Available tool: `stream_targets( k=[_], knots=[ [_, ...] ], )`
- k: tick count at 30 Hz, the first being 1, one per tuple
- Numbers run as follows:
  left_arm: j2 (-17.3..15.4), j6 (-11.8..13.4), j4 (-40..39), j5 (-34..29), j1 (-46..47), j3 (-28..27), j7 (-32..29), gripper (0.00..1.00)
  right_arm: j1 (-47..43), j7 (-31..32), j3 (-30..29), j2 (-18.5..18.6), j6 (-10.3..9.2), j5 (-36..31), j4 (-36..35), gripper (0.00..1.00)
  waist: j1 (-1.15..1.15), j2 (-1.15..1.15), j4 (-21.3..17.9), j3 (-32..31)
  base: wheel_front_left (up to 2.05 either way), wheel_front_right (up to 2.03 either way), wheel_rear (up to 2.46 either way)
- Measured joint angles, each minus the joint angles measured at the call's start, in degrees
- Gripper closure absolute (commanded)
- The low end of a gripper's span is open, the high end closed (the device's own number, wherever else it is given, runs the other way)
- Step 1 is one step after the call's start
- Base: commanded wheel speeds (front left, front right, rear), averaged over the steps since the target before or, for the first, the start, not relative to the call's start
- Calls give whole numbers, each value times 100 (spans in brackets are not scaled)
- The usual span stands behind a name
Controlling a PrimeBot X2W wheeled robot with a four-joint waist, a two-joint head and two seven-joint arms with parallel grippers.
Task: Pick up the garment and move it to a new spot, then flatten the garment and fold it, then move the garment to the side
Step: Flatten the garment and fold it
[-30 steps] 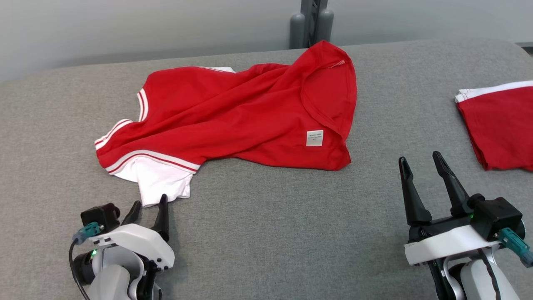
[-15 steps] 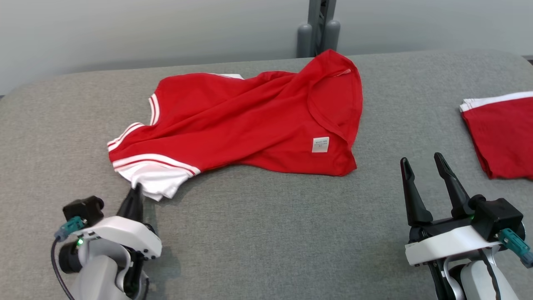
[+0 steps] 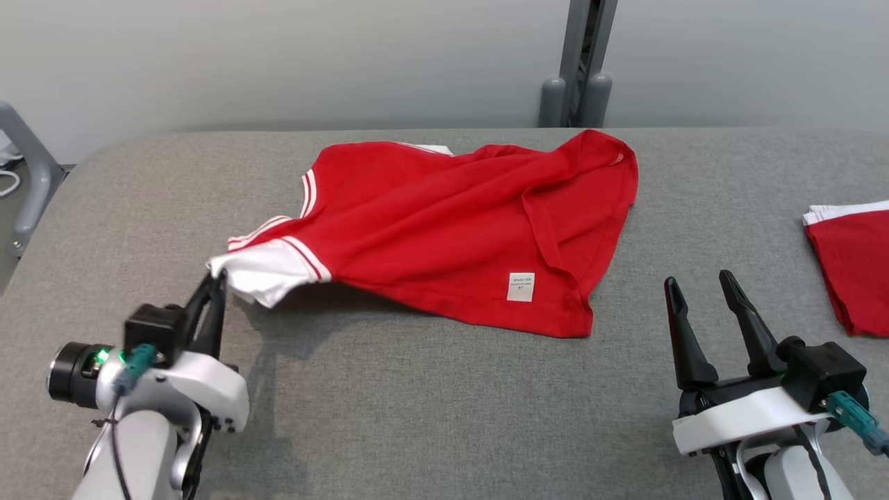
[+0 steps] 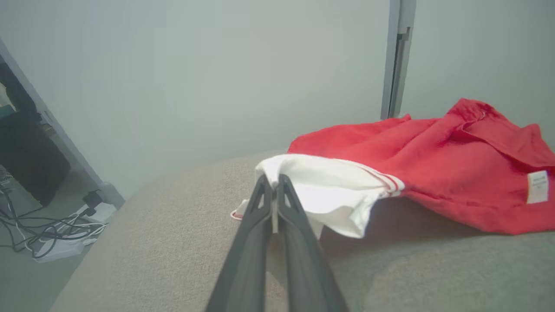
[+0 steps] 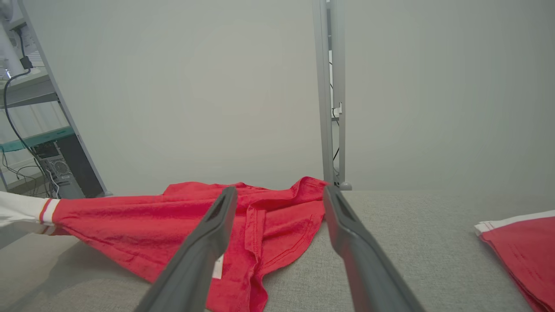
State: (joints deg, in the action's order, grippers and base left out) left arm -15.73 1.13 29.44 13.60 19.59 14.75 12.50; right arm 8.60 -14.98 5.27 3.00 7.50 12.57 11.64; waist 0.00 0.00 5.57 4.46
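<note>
Two dark fingers of the left gripper (image 3: 214,279) clamp the white sleeve (image 3: 260,271) of the red garment (image 3: 444,229), crumpled on the table (image 3: 417,417); its label (image 3: 521,287) is unreadable; right gripper (image 3: 698,281) fingers stand apart, empty; a second garment (image 3: 851,271) is cut off.

We see open grey tabletop (image 3: 430,417) between the left gripper (image 3: 217,279) and the right gripper (image 3: 697,279), from the near edge up to the red garment (image 3: 444,229) spread across the middle. At the right edge a second red garment (image 3: 854,271) lies folded, with bare tabletop between the two. A grey post (image 3: 580,69) stands just behind the far edge, beyond the garment.
</note>
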Motion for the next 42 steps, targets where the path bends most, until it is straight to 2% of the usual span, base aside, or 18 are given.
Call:
stream_targets(
  k=[3, 7, 8, 9, 10, 16, 28, 32, 42],
  knots=[
    [-167, 45, -170, -326, -180, 293, -309, 100, -4, 0, 16, -4, 0, 8, 13, 0, 0, 0, 10, -33, 0, 0, 0],
    [-202, -15, -209, -454, -437, 588, -793, 100, -3, 0, 44, -9, 0, 21, 29, 0, 0, 0, -18, -42, 0, 0, 0],
    [-202, -67, -192, -452, -505, 646, -911, 86, -3, 0, 54, -10, 0, 32, 31, 0, 0, 0, -30, -39, 0, 0, 0],
    [-185, -113, -179, -436, -566, 684, -991, 47, -3, 0, 55, -10, 0, 53, 33, 0, 0, 0, -40, -33, 0, 0, 0],
    [-149, -127, -187, -400, -611, 708, -1026, 0, -3, 0, 56, -11, 0, 57, 34, 0, 0, 0, -50, -28, 0, 0, 0],
    [41, -94, -388, -172, -635, 613, -868, 0, -3, 0, 49, -13, 0, 57, 43, 0, 0, 0, -66, 0, 0, 0, 0],
    [189, 347, -637, 569, -597, -333, 13, 0, 10, 0, 90, -16, 0, 5, 47, 0, 0, 0, -46, -34, 0, 0, 0],
    [218, 379, -468, 664, -668, -483, 163, 0, 9, 0, 136, -5, 0, 7, 48, 0, 0, 0, -73, -46, 0, 0, 0],
    [525, 339, -374, 671, -919, -647, 249, 0, 4, 0, 205, 74, 0, 18, 147, 0, 0, 0, -21, -70, 0, 0, 0]
  ],
)
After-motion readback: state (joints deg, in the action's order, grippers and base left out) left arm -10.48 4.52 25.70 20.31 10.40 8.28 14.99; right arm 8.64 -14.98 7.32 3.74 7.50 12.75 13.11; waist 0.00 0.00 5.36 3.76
